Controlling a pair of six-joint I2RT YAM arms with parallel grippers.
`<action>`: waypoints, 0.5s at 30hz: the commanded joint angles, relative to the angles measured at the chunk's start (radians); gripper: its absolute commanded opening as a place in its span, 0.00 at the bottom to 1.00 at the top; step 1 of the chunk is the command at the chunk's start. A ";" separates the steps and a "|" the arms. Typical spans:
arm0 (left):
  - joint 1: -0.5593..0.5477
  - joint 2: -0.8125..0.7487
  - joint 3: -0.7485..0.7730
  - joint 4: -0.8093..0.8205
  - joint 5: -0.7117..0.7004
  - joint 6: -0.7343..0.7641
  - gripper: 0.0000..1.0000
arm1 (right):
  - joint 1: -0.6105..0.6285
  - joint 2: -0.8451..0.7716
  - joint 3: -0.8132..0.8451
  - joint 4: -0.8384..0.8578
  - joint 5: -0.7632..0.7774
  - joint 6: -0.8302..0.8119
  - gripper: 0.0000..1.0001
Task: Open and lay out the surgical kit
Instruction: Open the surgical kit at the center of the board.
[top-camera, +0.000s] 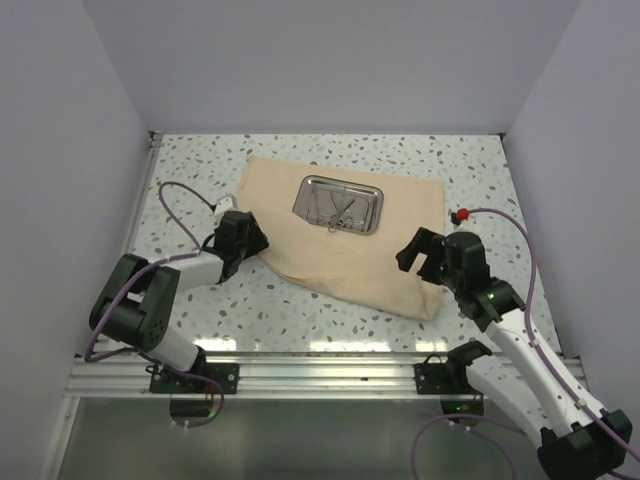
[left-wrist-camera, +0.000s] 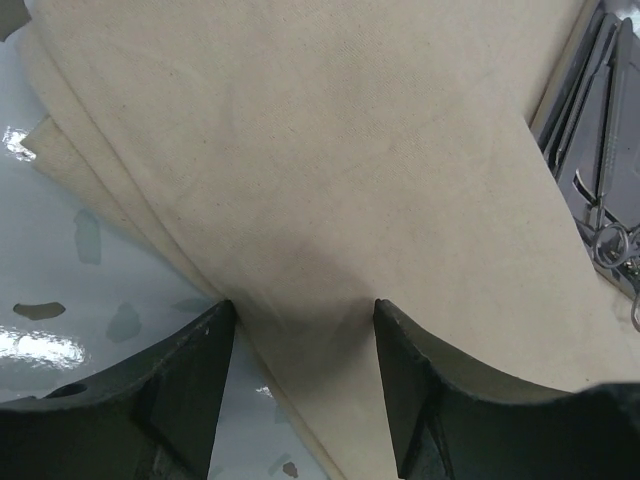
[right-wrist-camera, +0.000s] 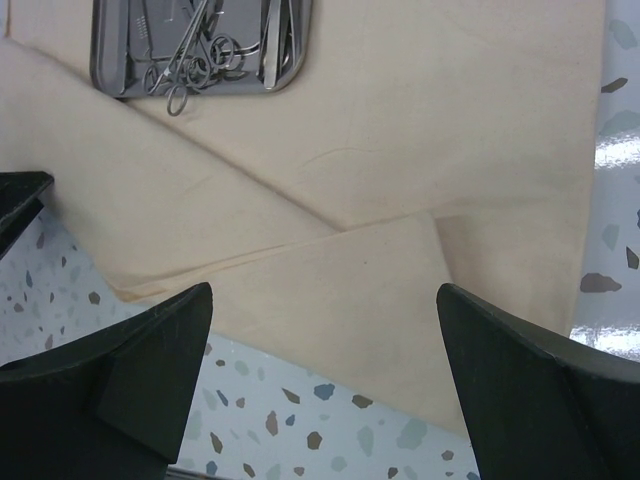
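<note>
Surgical kit (top-camera: 345, 240) lies in the middle of the speckled table (top-camera: 300, 325). Its tan cloth wrap (top-camera: 350, 270) is spread out flat. One flap is folded over at the near right corner, and a few layers show at the left edge. The small shiny tray (top-camera: 365, 200) sits on the cloth, toward the far side. The thin silver instruments (top-camera: 336, 208) lie in a heap inside the tray. One ring handle pokes out over the tray's near rim.

The left gripper (top-camera: 252, 243) is low at the left edge of the cloth. Its jaws are apart, the cloth lies flat under the gap, and they are not pinching it. The right gripper (top-camera: 422, 260) is over the near right corner of the cloth. Its jaws are spread wide and hold nothing. Both grippers are well apart from the tray.
</note>
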 joint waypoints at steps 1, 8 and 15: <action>-0.008 -0.002 -0.061 0.071 0.029 -0.044 0.62 | -0.002 -0.008 0.029 0.029 0.028 -0.025 0.98; -0.021 -0.114 -0.132 0.036 0.024 -0.060 0.61 | -0.002 -0.006 0.015 0.035 0.026 -0.024 0.98; -0.038 -0.202 -0.184 0.039 -0.049 -0.082 0.62 | -0.002 0.004 0.005 0.050 0.017 -0.017 0.98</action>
